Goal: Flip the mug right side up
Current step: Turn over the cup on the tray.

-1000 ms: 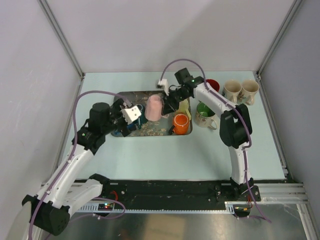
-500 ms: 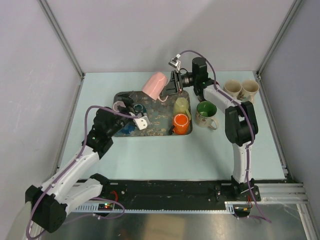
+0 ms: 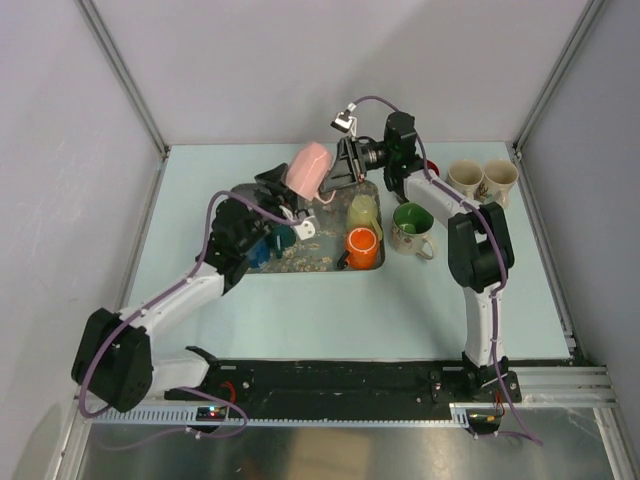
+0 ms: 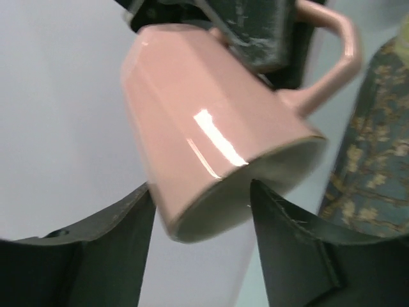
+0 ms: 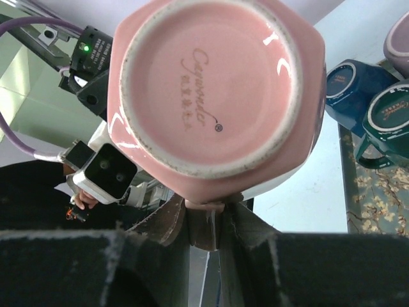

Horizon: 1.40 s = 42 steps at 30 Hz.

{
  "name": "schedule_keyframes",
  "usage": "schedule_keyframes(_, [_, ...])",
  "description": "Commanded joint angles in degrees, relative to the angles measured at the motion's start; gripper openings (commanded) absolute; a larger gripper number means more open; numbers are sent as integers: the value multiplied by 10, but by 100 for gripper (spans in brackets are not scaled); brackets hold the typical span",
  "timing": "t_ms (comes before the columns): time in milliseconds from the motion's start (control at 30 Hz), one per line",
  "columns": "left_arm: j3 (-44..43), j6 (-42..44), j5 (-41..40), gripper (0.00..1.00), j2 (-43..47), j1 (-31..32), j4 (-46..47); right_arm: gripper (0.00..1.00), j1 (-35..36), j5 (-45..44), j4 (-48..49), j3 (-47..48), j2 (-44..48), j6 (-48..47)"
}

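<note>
Currently the pink faceted ceramic mug (image 3: 310, 170) hangs tilted, mouth down, above the far edge of the patterned metal tray (image 3: 310, 256), the right gripper (image 5: 204, 225) clamped on its handle. The left gripper (image 4: 199, 195) has its fingers apart, flanking the rim. Closing on that glossy slanted wall could twist the mug free and drop it
</note>
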<state>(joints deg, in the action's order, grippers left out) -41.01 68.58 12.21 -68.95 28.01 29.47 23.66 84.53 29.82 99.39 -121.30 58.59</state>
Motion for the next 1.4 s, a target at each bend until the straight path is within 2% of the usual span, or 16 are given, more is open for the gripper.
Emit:
schedule_keyframes(0, [-58, 15, -4, 54, -23, 5, 96, 0, -3, 80, 40, 29, 13, 10])
schedule_keyframes(200, [-65, -19, -6, 12, -18, 5, 102, 0, -10, 62, 16, 24, 13, -9])
schedule_keyframes(267, [-61, -33, -11, 3, -11, 5, 102, 7, -14, 49, -2, 24, 13, -25])
schedule_keyframes(333, [-57, -49, -21, 1, -3, 5, 98, 18, -21, 26, -36, 23, 17, -57])
schedule_keyframes(400, [-56, -70, -37, 0, 8, 4, 77, 33, -33, -21, -129, 31, 27, -135])
schedule_keyframes(467, [-65, -98, -57, 0, 23, 5, 27, 44, -43, -84, -277, 63, 40, -260])
schedule_keyframes(533, [-91, -131, -74, 0, 37, 4, -68, 55, -47, -158, -420, 99, 53, -401])
schedule_keyframes(600, [-123, -174, -93, 0, 45, 5, -158, 62, -46, -226, -511, 115, 74, -528])
schedule_keyframes(667, [-164, -220, -110, 0, 43, 5, -244, 69, -42, -284, -543, 91, 108, -624])
schedule_keyframes(767, [-225, -294, -141, 0, 26, 5, -363, 92, -31, -358, -490, -20, 191, -734])
schedule_keyframes(800, [-243, -323, -154, 0, 17, 5, -388, 96, -19, -380, -474, -56, 219, -797])
schedule_keyframes(900, [-284, -388, -196, 0, -4, 5, -436, 99, 26, -450, -463, -167, 300, -968])
schedule_keyframes(1000, [-329, -446, -210, 0, -30, 5, -480, 98, 79, -514, -503, -203, 328, -1072])
schedule_keyframes(1100, [-362, -482, -211, 0, -52, 5, -511, 90, 109, -561, -497, -208, 328, -1081])
schedule_keyframes(1367, [-389, -510, -201, 0, -76, 5, -555, 83, 164, -711, -394, -195, 293, -1098])
